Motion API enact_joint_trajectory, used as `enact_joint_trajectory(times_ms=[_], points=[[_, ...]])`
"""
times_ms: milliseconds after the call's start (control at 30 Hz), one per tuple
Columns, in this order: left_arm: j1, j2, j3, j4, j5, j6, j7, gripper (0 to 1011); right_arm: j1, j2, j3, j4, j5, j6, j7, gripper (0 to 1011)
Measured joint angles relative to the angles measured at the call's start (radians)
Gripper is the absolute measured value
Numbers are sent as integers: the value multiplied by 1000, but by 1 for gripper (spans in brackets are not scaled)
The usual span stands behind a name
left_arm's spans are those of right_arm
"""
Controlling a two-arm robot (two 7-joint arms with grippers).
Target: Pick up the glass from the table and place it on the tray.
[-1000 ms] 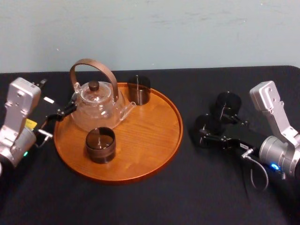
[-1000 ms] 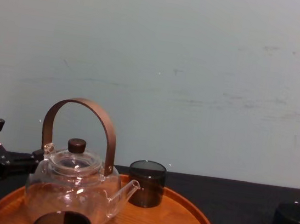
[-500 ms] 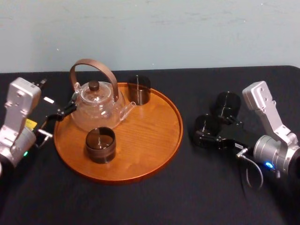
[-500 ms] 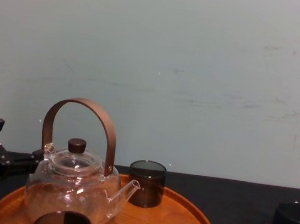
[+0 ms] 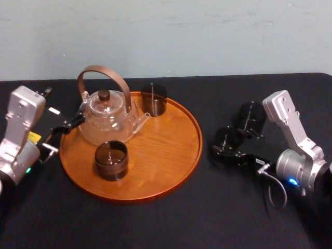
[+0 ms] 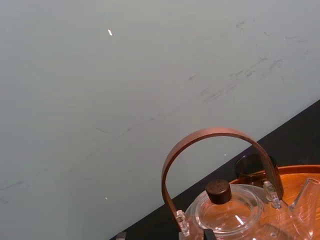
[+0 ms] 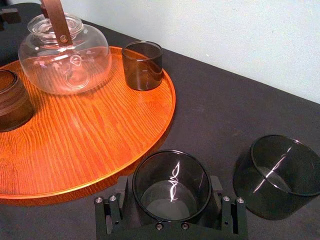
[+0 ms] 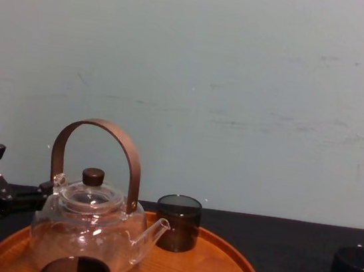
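Right jaws open around glass (image 7: pixel 171 186), forearm (image 5: pixel 288 122) low over table (image 7: pixel 215 115), left arm (image 5: pixel 18 136) parked

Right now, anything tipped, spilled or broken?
Nothing stands out. Teapot and two glasses upright on the tray; two more glasses upright on the table, right hand around the nearer one; left hand parked beside teapot.

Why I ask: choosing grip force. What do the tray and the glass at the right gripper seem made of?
Tray: wood, seemingly; orange-brown with visible grain lines, smooth low-sheen finish. Glass at the right gripper: smoky tinted glass, perhaps clear plastic; see-through wall, bright glossy highlights. Left gripper sits parked beside the tray.
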Motion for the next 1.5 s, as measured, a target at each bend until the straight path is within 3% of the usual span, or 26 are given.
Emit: enact_joint_trajectory(times_ms=[533,700,1500], points=[[0,0,0,0,0,0,0,1001,3,-6,-4,4,-15,-2,-12,999],[0,0,0,0,0,0,0,1001,3,-6,-4,4,-13,-3,-10,904],[0,0,0,0,0,0,0,1001,-1,-3,5,-9,9,-18,10,903]])
